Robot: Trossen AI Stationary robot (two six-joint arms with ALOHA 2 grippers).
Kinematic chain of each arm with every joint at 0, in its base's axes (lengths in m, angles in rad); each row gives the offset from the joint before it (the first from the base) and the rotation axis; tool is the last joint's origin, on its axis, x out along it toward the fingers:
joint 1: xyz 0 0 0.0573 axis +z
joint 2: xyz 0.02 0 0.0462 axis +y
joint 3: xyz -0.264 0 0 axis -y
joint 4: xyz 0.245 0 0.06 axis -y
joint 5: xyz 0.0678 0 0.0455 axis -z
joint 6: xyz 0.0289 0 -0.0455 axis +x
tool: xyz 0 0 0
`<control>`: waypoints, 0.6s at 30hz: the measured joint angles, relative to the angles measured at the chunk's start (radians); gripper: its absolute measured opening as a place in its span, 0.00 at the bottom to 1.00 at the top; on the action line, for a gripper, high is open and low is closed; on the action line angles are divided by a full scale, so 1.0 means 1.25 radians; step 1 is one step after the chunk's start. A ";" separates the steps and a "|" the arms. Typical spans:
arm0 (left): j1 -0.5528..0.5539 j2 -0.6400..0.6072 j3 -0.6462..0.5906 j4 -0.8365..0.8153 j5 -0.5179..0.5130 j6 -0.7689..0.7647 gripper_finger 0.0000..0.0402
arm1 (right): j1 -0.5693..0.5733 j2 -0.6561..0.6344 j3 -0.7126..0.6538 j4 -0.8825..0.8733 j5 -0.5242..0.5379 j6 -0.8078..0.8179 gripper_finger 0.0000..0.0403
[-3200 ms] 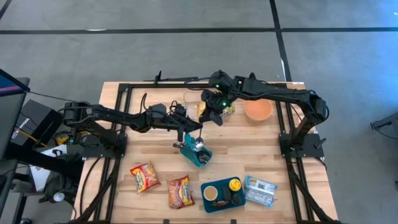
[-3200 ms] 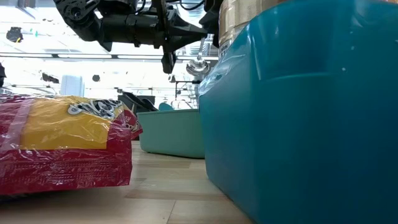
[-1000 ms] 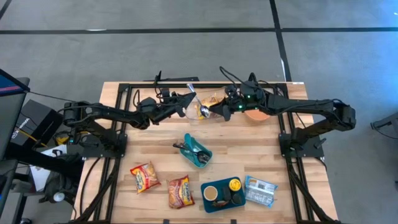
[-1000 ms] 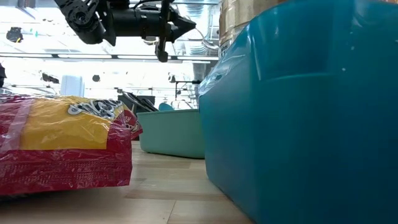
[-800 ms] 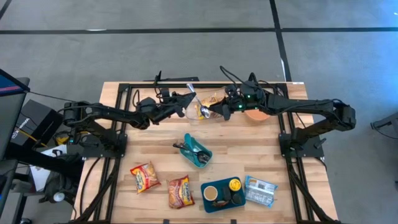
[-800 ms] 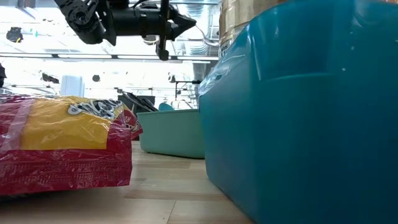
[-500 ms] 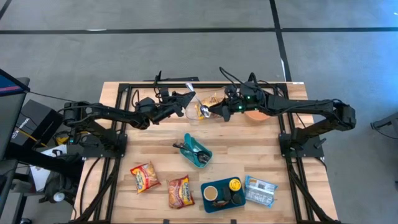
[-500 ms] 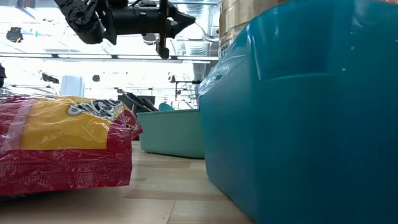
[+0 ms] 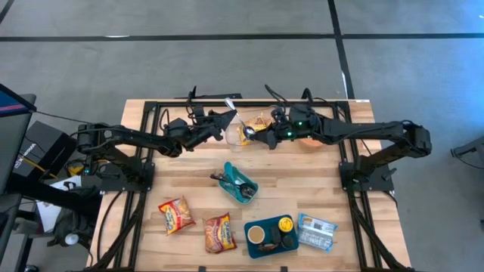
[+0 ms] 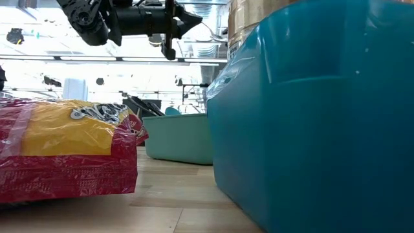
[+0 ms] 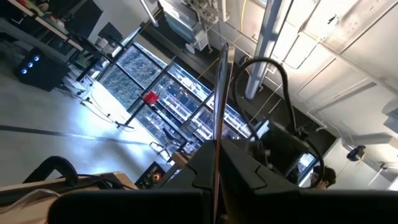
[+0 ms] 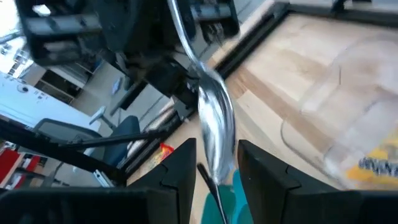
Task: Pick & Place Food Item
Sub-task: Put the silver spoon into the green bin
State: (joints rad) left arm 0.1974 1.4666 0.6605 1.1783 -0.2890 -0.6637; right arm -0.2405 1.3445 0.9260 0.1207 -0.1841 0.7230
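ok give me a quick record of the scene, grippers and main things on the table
left gripper: far side of the table, shut on a thin metal utensil
right gripper: facing it, part open at a spoon
teal bin: table middle, holds more cutlery
orange bowl: far right, partly hidden by the right arm
snack packets: two, near edge, left of the blue tray
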 joint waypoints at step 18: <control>0.000 0.000 0.000 0.010 0.000 0.003 0.01 | 0.007 0.055 -0.001 0.077 0.002 0.045 0.17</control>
State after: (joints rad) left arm 0.1974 1.4667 0.6609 1.1915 -0.2891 -0.6605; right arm -0.2323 1.4130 0.9253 0.2172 -0.1813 0.7788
